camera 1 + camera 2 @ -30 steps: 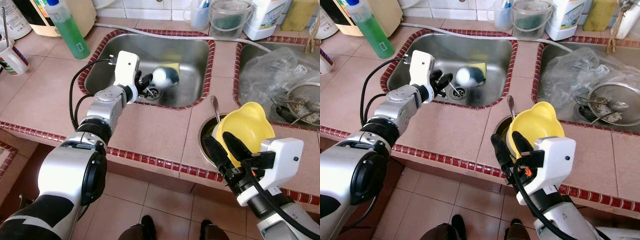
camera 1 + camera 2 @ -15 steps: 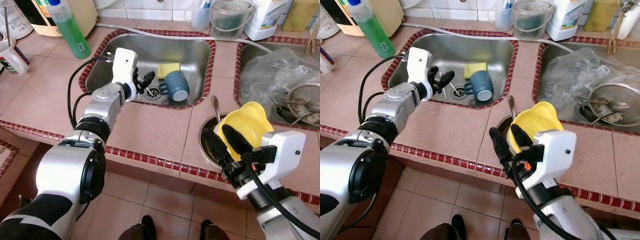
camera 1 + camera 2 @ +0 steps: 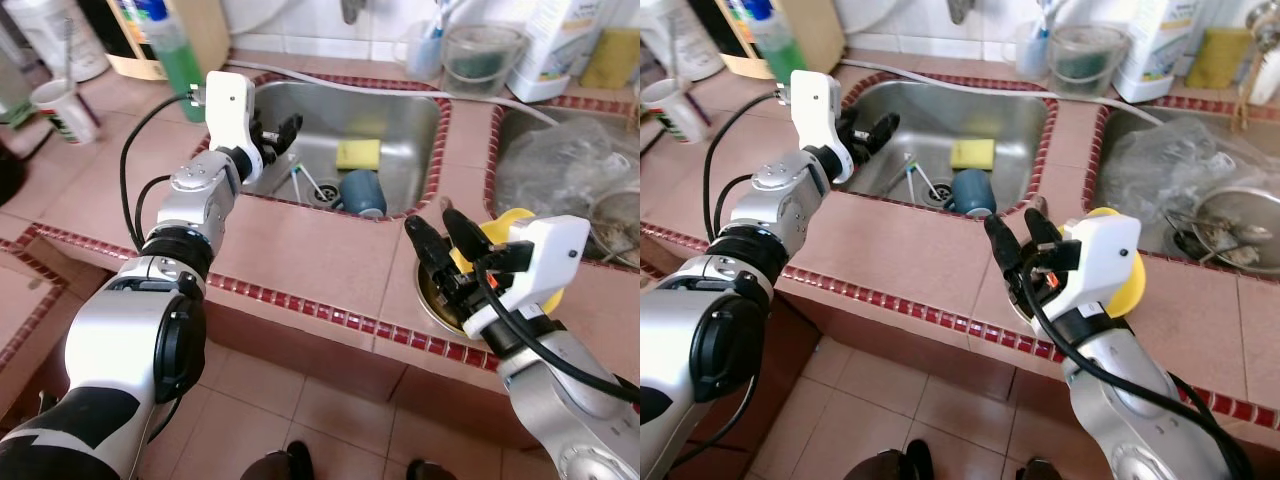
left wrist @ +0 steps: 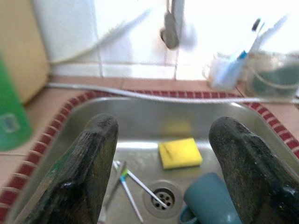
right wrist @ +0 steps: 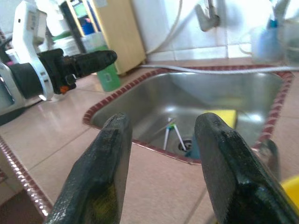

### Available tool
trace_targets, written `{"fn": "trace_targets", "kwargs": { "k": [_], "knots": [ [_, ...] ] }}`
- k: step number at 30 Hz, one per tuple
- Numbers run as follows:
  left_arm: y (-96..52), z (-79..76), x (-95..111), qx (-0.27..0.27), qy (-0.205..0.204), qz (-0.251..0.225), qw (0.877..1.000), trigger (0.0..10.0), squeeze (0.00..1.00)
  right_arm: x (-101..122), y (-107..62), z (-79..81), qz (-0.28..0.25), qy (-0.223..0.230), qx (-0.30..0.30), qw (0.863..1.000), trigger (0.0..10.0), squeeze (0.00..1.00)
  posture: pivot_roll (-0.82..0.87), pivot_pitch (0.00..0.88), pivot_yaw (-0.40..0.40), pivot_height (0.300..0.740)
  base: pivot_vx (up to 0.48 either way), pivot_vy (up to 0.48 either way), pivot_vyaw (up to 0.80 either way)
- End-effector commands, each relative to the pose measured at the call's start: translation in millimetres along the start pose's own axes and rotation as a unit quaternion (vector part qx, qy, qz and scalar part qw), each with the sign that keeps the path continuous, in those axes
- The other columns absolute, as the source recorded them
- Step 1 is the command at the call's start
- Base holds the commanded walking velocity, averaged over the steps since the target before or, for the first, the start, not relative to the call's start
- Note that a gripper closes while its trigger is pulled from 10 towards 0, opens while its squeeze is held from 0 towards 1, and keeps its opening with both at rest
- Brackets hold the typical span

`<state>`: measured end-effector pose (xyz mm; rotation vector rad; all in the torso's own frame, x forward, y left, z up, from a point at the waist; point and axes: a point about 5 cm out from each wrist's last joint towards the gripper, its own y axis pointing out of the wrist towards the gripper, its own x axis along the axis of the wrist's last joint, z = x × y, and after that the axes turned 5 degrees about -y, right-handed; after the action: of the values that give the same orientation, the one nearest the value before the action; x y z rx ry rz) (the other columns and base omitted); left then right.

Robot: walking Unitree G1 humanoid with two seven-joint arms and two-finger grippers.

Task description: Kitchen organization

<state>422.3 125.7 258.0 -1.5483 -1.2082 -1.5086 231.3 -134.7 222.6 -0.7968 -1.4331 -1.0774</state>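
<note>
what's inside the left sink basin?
Steel sink holds a yellow sponge, a blue mug on its side by the drain, and toothbrushes. Near wall hides the front floor.

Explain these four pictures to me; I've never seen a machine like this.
This is a walking household robot at a kitchen counter. Two pictures come from cameras in its head, looking down; the other two from cameras on its wrists, looking along each pincer's black fingers. The left pincer hangs open over the steel sink, holding nothing. The right pincer is open above the counter, beside a yellow bowl. In the sink lie a yellow sponge, a blue mug and toothbrushes.
</note>
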Motion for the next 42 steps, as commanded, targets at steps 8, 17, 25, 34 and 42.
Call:
{"fn": "trace_targets", "kwargs": {
  "k": [8, 17, 25, 34, 42],
  "knots": [
    [-7.9, 2.0, -4.7, 0.016, -0.014, -0.045, 0.999, 10.0, 0.00, -12.4, 25.6, -21.1, -0.001, -0.027, -0.045, 0.999, 10.0, 0.00, -0.15, 0.000, 0.104, 0.740, 0.000, 0.000, 0.00],
    [-17.0, -0.3, -14.1, 0.028, -0.021, -0.064, 0.997, 10.0, 0.00, -19.1, 39.4, -33.9, -0.001, -0.051, -0.086, 0.995, 10.0, 0.00, -0.12, 0.000, 0.085, 0.740, 0.000, 0.000, 0.00],
    [-32.5, -4.6, -40.2, 0.032, -0.058, -0.043, 0.997, 10.0, 0.00, -26.0, 44.5, -40.2, -0.022, -0.076, -0.107, 0.991, 10.0, 0.00, -0.12, 0.000, 0.065, 0.740, 0.000, 0.000, 0.00],
    [-45.0, -22.8, -67.9, 0.031, -0.054, -0.008, 0.998, 10.0, 0.00, -54.0, 55.9, -49.7, 0.010, -0.086, -0.141, 0.986, 10.0, 0.00, -0.09, 0.000, 0.056, 0.740, 0.000, 0.000, 0.00],
    [-53.1, -22.1, -74.5, 0.042, -0.048, 0.001, 0.998, 10.0, 0.00, -60.0, 61.2, -46.8, 0.007, -0.089, -0.137, 0.987, 10.0, 0.00, -0.09, 0.000, 0.043, 0.740, 0.000, 0.000, -0.57]
  ]
}}
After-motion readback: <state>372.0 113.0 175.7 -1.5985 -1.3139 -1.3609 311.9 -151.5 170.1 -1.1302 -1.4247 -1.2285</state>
